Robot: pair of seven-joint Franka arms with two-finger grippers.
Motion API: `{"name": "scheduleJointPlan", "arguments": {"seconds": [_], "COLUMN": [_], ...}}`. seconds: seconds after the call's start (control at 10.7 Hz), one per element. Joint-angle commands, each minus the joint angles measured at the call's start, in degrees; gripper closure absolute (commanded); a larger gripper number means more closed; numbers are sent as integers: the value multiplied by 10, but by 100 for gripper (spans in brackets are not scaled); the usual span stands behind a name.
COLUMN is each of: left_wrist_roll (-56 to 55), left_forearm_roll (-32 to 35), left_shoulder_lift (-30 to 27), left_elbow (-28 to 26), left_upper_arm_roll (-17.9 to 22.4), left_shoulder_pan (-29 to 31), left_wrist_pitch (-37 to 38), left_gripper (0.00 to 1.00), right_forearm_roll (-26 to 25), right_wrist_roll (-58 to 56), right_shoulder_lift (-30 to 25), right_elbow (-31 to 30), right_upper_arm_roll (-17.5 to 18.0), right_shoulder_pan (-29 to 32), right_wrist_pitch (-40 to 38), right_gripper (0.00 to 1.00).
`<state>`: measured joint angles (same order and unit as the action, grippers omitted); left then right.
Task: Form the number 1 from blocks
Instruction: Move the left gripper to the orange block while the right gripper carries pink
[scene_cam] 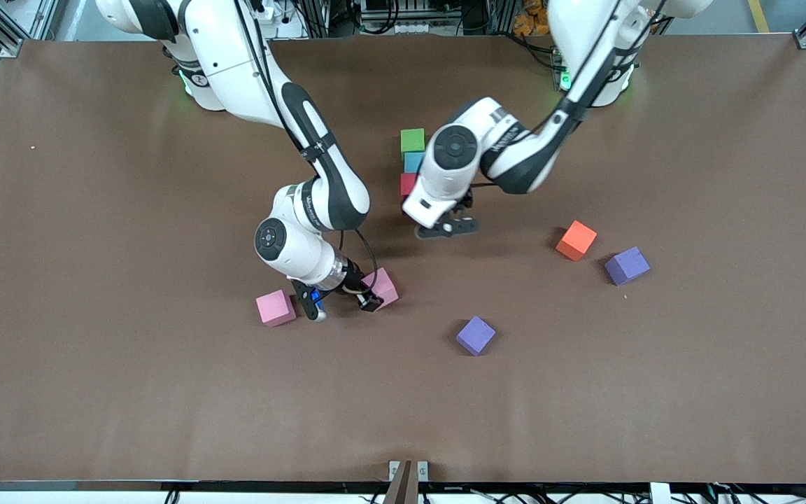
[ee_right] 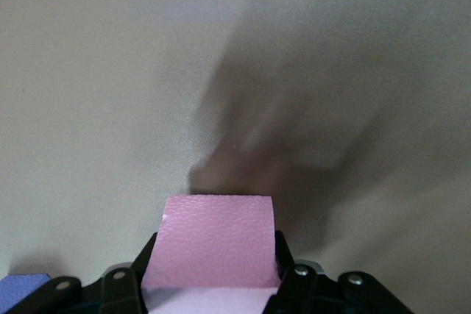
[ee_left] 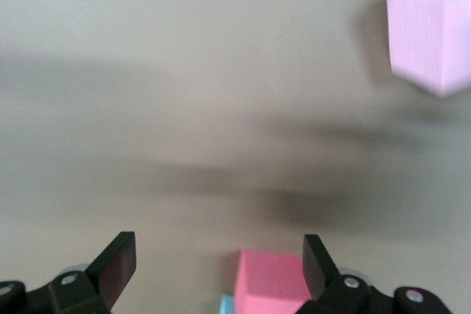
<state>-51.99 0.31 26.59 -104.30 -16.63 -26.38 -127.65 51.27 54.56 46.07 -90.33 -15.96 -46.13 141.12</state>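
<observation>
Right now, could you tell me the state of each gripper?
Left gripper: open, empty, over the red block.
Right gripper: closed on a pink block.

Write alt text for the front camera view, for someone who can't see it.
Over a brown table, the right gripper grips a pink block beside a second pink block. The left gripper hovers open by a green, light blue and red column. An orange block and two purple blocks lie scattered.
</observation>
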Motion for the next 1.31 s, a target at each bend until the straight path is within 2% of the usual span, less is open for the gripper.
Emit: {"name": "scheduleJointPlan", "arguments": {"seconds": [0.0,0.19,0.37,0.47,0.56,0.84,1.03,1.21], "left_wrist_roll": [34,78,84,83,78,75,80,72], "left_forearm_roll": [22,22,15,15,14,14,14,1], "left_shoulder_lift": [-33,-49,-58,-58,-62,-117,-131,-132], "left_elbow": [-8,-1,1,-1,-10,-89,-128,-172], "left_upper_arm_roll": [-2,37,59,81,98,135,135,135], "left_shoulder_pan": [71,98,128,131,132,138,164,177], "left_wrist_pitch": [9,10,15,32,45,48,43,-3], "left_gripper": [0,0,0,0,0,0,0,0], "right_forearm_roll": [5,-7,-108,-171,-211,-220,-223,-223], "right_wrist_roll": [-29,-128,-193,-218,-249,-263,-265,-263], "right_shoulder_lift": [-8,-39,-74,-95,-106,-101,-98,-89], "right_elbow": [13,-7,-30,-45,-57,-58,-63,-68], "right_upper_arm_roll": [-1,-2,-1,1,2,1,0,0], "right_shoulder_pan": [-21,-40,-50,-51,-59,-101,-132,-150], "right_wrist_pitch": [0,0,-8,-9,-15,-23,-24,-23], "right_gripper": [40,40,37,36,36,37,37,37]}}
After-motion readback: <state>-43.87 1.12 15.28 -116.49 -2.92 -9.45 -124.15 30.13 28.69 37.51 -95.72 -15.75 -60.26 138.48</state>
